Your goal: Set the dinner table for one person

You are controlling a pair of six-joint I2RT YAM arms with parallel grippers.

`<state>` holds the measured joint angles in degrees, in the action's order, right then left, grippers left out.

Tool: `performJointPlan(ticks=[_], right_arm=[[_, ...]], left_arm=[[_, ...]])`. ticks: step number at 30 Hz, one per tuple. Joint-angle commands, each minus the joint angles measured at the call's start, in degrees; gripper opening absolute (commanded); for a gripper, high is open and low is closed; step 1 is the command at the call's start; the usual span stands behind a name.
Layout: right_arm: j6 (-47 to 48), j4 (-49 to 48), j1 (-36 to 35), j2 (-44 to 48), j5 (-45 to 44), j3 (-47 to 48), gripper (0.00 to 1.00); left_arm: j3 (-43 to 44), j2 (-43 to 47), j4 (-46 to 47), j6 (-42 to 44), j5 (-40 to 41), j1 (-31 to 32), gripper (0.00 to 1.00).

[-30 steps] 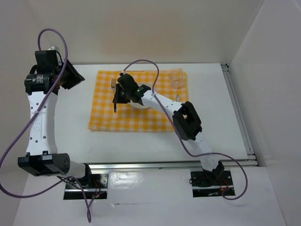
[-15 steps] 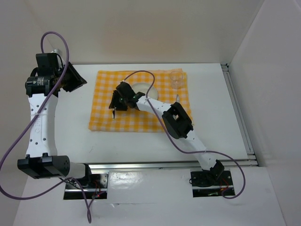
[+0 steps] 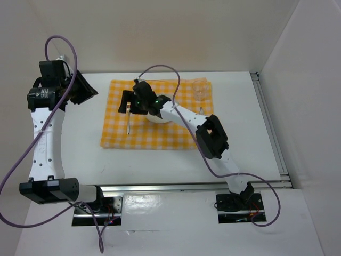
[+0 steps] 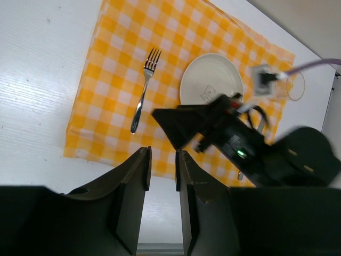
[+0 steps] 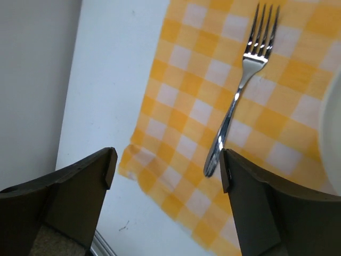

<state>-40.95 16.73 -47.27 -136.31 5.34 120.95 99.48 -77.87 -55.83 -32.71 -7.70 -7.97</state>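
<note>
Left of the plate [image 4: 210, 80], on the dinner table [image 3: 240, 149], we find the fork [image 5: 234, 106]. Above it the right gripper [image 5: 166, 162] stands spread; the left gripper [image 4: 162, 160] slightly parted; both empty. We advise rising straight, fork undisturbed.

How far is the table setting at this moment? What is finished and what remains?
Done: the checked cloth is spread, carrying the plate, the fork left of it and the glass at a far corner. In hand: nothing; the right gripper hangs open above the fork, the left gripper is empty. Left: withdrawing the right arm; the knife already lies right of the plate, partly hidden by the arm.
</note>
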Motion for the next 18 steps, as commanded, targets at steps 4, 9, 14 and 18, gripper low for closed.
performJointPlan(ticks=[4, 9, 14, 18], right_arm=[[10.45, 20.50, 1.99, 24.14, -16.12, -5.18, 1.00], [5.27, 34.57, 8.93, 40.48, -26.34, -22.65, 1.00], [2.37, 37.67, 14.74, 62.80, -28.99, -36.81, 1.00], [5.25, 35.57, 19.22, 75.73, -26.71, -44.73, 1.00]], left_arm=[[1.16, 2.10, 1.34, 2.47, -0.91, -0.21, 0.42], [-1.40, 2.72, 2.92, 3.00, -0.91, -0.21, 0.43], [-3.51, 3.25, 4.94, 3.00, -0.91, -0.21, 0.43], [-6.05, 3.25, 6.08, 4.05, 1.54, -0.21, 0.45]])
